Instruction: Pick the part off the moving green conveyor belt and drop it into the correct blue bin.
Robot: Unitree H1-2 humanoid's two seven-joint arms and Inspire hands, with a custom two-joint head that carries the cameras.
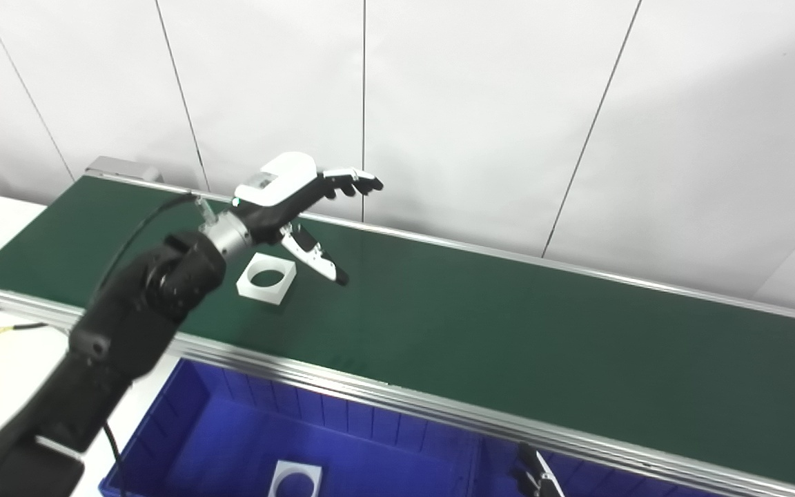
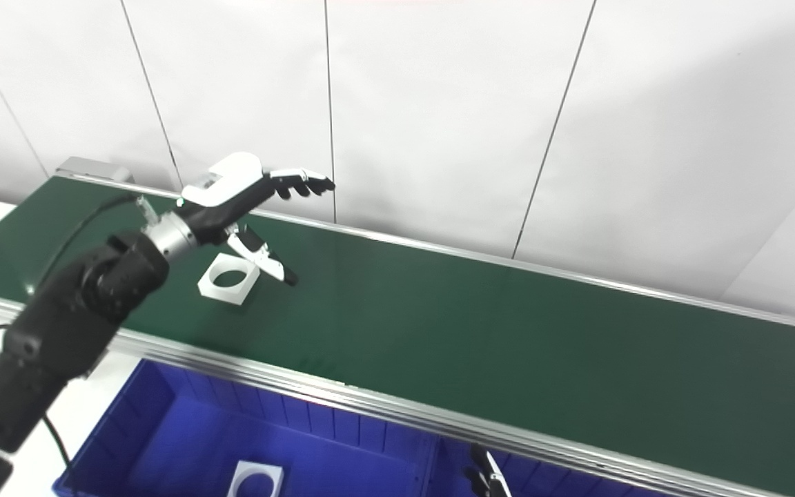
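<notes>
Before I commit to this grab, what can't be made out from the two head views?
- Right hand: only a sliver shows at the bottom edge in both views; open or shut cannot be told.
- Blue bin: its near side is cut off by the bottom edge, as is the white part inside.
- Gap between left hand and the part on the belt: the thumb overlaps its corner, so contact is unclear.
- Belt: motion cannot be seen.
</notes>
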